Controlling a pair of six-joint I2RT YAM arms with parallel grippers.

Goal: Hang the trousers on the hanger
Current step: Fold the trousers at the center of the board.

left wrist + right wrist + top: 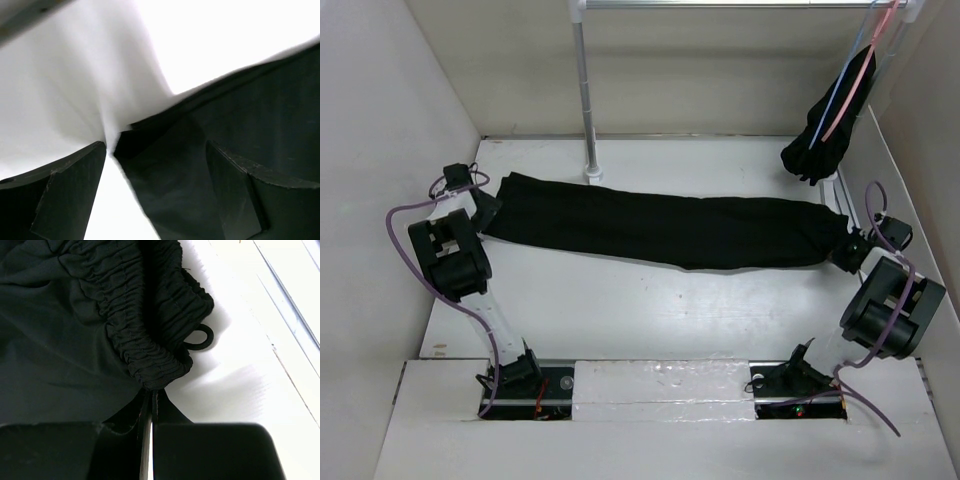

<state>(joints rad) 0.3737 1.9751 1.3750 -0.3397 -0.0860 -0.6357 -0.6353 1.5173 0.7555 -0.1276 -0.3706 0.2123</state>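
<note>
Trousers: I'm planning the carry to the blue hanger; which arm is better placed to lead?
Likely right: the right end effector is shut on the trousers, nearest the hanger. The left end effector is open at the leg end, gripping nothing.

trousers (660, 228) black, plain | hanger (844, 85) light blue | table (650, 310) white

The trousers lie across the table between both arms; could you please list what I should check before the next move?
1. Right gripper shut on the trousers' waistband: ok.
2. Left gripper closed on the leg end: not ok; jaws open around the fabric.
3. Trousers spread straight across the table: ok.
4. Hanger down on the table, ready: not ok; it hangs from the rail.
5. Hanger free of the pink hanger and small black garment: cannot tell.
</note>
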